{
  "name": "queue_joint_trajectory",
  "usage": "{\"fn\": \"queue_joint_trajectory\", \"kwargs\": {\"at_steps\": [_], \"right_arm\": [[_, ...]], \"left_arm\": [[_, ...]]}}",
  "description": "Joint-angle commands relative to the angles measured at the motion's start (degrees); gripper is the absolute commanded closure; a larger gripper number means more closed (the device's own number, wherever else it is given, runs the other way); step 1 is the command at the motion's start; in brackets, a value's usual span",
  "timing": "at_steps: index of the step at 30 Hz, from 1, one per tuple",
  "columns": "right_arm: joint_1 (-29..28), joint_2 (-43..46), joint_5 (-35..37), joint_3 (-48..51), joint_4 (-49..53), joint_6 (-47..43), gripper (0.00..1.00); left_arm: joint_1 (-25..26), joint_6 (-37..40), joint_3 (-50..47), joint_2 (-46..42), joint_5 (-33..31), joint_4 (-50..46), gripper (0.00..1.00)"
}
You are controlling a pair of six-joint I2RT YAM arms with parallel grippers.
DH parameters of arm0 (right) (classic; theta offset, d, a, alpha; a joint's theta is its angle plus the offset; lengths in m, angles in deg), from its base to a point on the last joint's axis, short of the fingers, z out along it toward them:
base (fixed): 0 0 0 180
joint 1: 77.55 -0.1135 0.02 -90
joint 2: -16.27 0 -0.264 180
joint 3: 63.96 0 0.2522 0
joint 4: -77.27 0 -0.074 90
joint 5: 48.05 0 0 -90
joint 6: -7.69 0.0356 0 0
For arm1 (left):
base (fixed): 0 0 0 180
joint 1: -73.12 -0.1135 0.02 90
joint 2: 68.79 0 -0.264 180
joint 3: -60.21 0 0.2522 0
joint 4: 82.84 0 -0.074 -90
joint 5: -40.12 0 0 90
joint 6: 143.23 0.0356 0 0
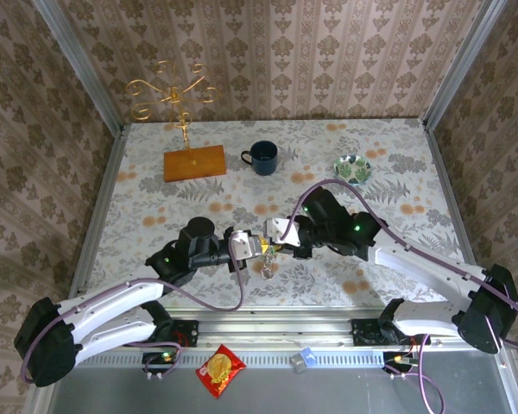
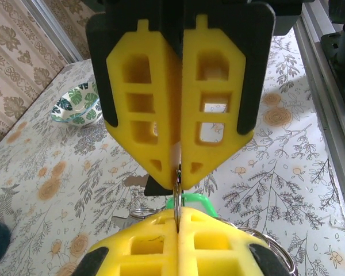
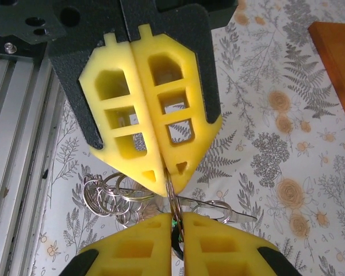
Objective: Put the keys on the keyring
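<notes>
My two grippers meet nose to nose over the near middle of the table, left gripper (image 1: pixel 249 246) and right gripper (image 1: pixel 278 235). In the left wrist view my left gripper (image 2: pixel 177 221) is shut on a thin metal keyring (image 2: pixel 177 192) seen edge-on, and the right gripper (image 2: pixel 177 172) pinches the same ring from the far side. A key's green head (image 2: pixel 191 201) peeks out behind the ring. In the right wrist view the right gripper (image 3: pixel 177 221) and left gripper (image 3: pixel 165 175) both clamp the keyring (image 3: pixel 173 198). Several loose rings (image 3: pixel 106 192) and a metal key blade (image 3: pixel 236 215) hang beside it. The grey strap is hidden.
A dark blue mug (image 1: pixel 263 157) and a patterned bowl (image 1: pixel 352 167) stand at the back. The gold wire stand's wooden base (image 1: pixel 194 162) sits back left. A red snack packet (image 1: pixel 220 369) lies below the rail at the front.
</notes>
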Motion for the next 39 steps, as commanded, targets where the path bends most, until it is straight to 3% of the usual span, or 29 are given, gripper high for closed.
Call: {"fn": "queue_joint_trajectory", "kwargs": {"at_steps": [1,12,16,20,23,39], "right_arm": [[0.7,1.9,-0.7,2.4,-1.8,1.7,0.88],[1.0,1.5,-0.4,6.6,-5.4,3.6,0.9],[1.4,1.8,-2.4,7.4,-8.2,5.2,0.85],[2.6,4.7,-5.5,9.5,-12.7,7.2,0.72],[3.4,5.9,-7.5,11.6,-16.7,8.9,0.69],[4.4,3.6,-13.0,13.3,-23.4,11.5,0.68]], "left_arm": [[0.2,-0.5,-0.5,-1.7,1.2,2.4,1.0],[0.1,-2.2,-2.8,-1.9,1.0,6.4,1.0],[0.1,-3.8,-4.1,-1.6,0.8,9.6,1.0],[0.2,-4.6,-5.5,-1.9,0.3,11.6,1.0],[0.0,-5.7,-6.6,-1.7,0.3,14.2,1.0],[0.0,-9.5,-9.7,-2.4,2.8,21.1,1.0]]}}
